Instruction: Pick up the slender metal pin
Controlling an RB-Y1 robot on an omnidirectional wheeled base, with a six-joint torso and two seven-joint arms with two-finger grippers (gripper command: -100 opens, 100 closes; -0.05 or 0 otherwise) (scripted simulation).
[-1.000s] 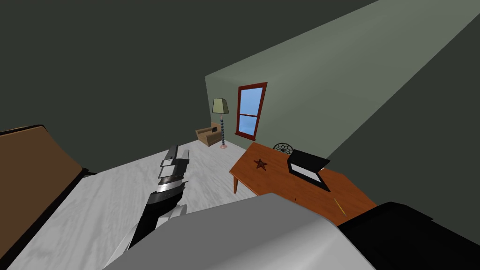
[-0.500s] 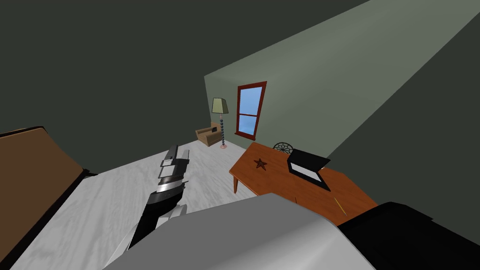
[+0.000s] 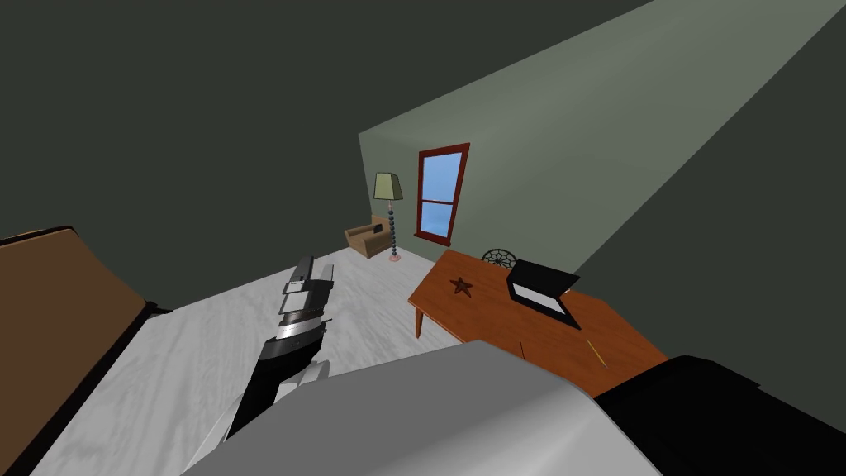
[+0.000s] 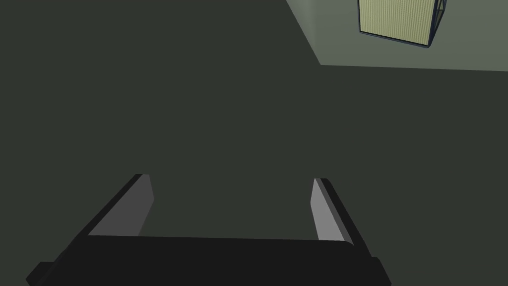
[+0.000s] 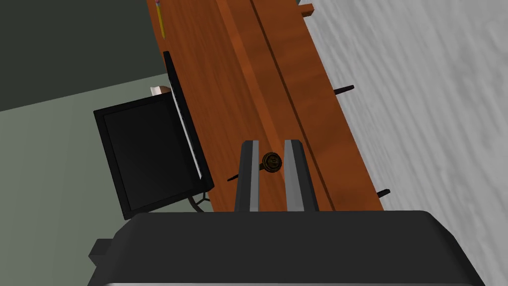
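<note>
The pin has a round dark brassy head, and a thin dark shaft sticks out past one finger. My right gripper is partly open over the pin, its two fingers on either side of the head, not yet gripping it, above the reddish-brown table. Whether the pin still touches the table top I cannot tell. In the head view the table stands to my right. My left gripper hangs over the pale floor to the table's left, and its fingers are open with nothing between them.
An open black laptop stands on the table close beside the right gripper. A yellow pencil lies further along the top. A dark star lies near the table's far end, and a chair stands behind it. Brown furniture is on my left.
The whole head view has shifted slightly, so the camera has moved a little. The left arm holds the same pose.
</note>
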